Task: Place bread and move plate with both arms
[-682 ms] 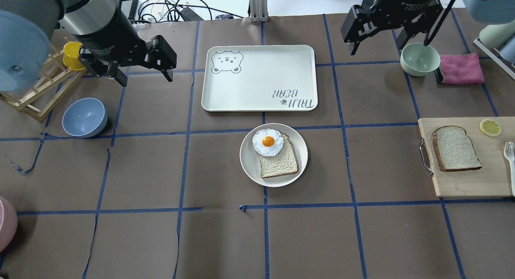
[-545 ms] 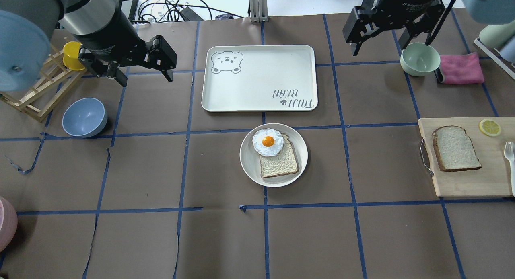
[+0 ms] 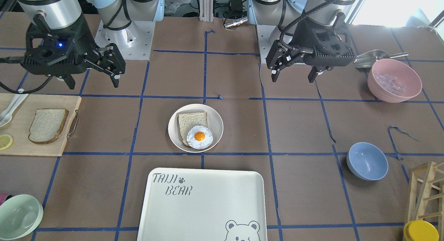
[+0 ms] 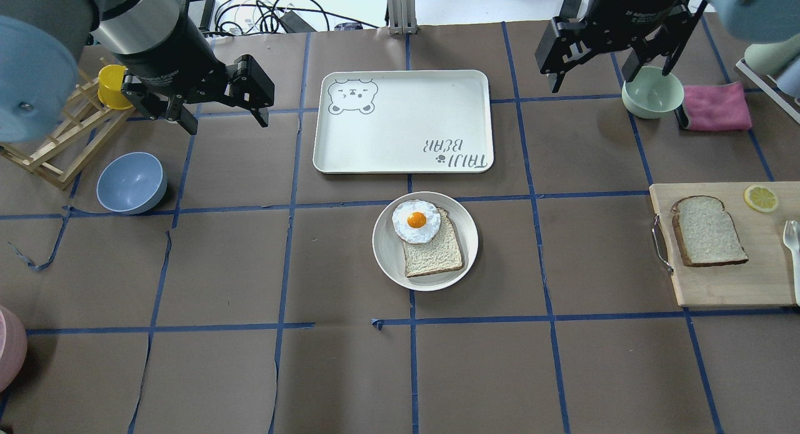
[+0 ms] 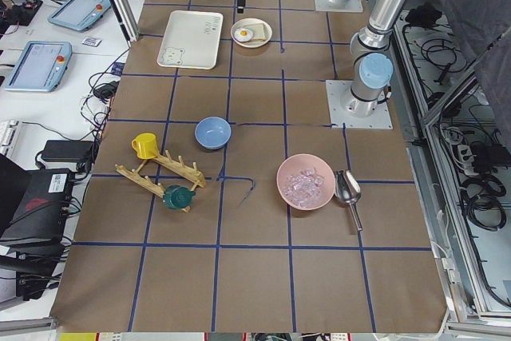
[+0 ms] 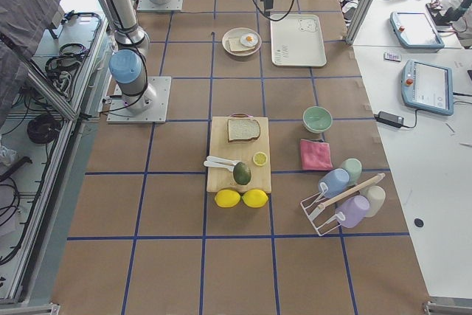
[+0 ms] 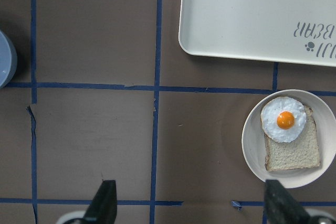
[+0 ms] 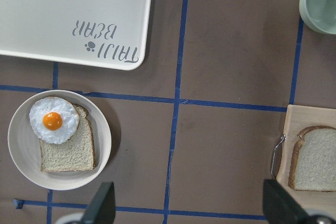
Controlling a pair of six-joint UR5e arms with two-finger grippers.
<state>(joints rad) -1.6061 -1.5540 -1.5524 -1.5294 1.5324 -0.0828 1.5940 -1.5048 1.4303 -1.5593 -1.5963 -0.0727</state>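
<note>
The bread, a pale slice with a dark crust, lies on a wooden cutting board at the right edge; it also shows in the front view and the right wrist view. The plate sits mid-table and holds a thin-crusted slice with a fried egg; the plate also shows in the front view and the left wrist view. My left gripper hangs open and empty above the far left. My right gripper hangs open and empty above the far right, well away from the bread.
A white bear-printed tray lies just beyond the plate. A pale green bowl and pink cloth sit far right. A blue bowl and a wooden rack with a yellow cup sit left. A lemon slice lies on the board.
My right gripper has barely moved, over the pale green bowl's edge. The left arm, the bread and the plate have not moved.
</note>
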